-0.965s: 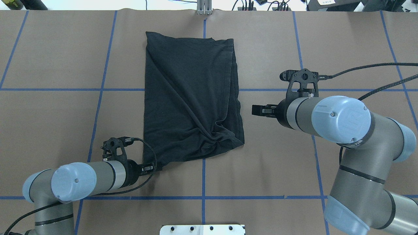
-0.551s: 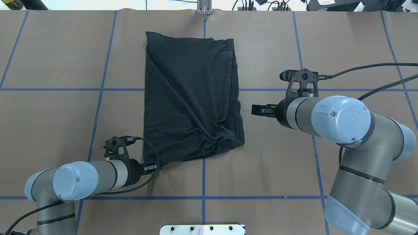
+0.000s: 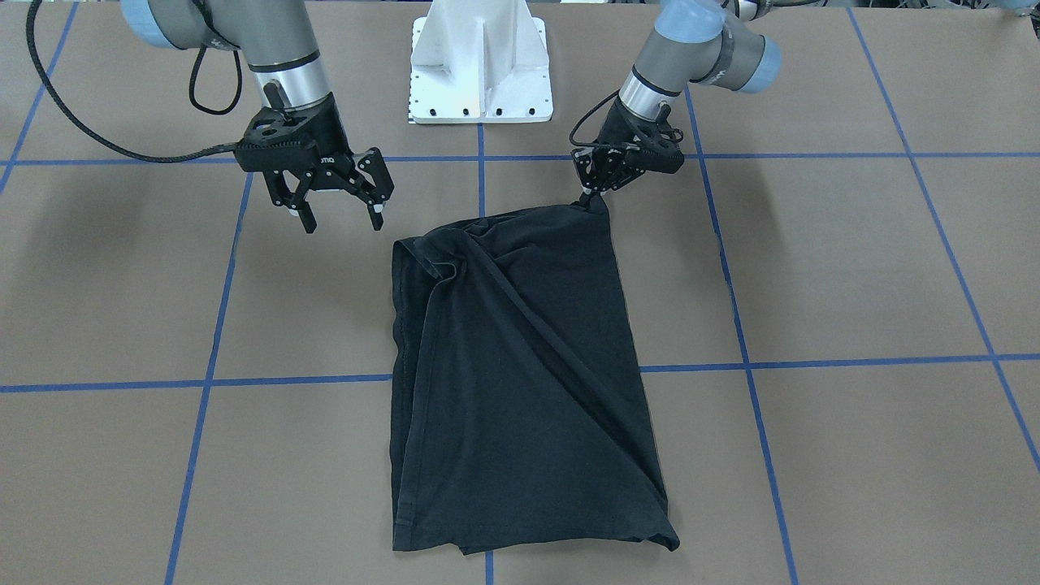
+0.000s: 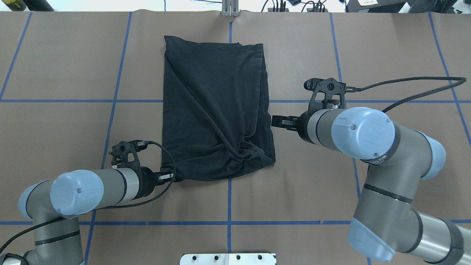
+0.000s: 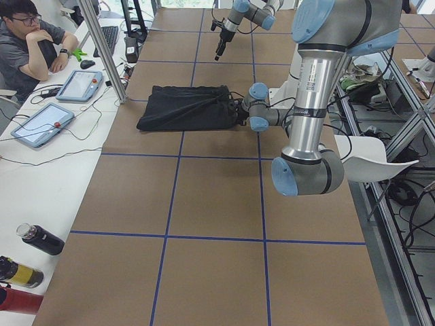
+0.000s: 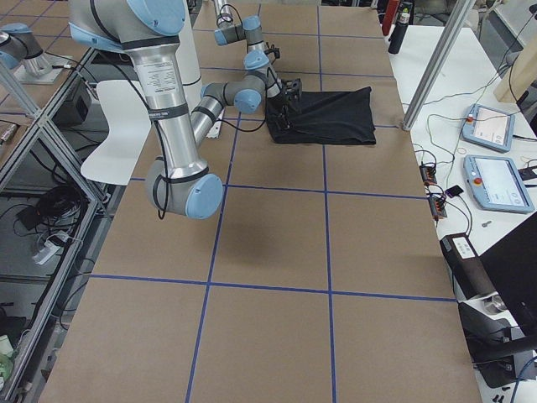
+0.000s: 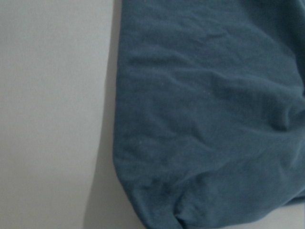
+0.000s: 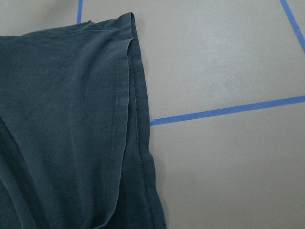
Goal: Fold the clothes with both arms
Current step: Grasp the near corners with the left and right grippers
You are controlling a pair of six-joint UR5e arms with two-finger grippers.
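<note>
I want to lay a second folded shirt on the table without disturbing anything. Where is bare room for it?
Bare table lies left of the T-shirt, beyond the left arm, and at the far right, beyond the right arm. It is crowded at the shirt's near corner, gripped by the left end effector, and at its right edge, where the open right end effector hovers.

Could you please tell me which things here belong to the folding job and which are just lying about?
Job: black T-shirt; left tool, shut on its corner; right tool, open beside it.
Lying about: white pedestal base; two tablets; bottles.
</note>
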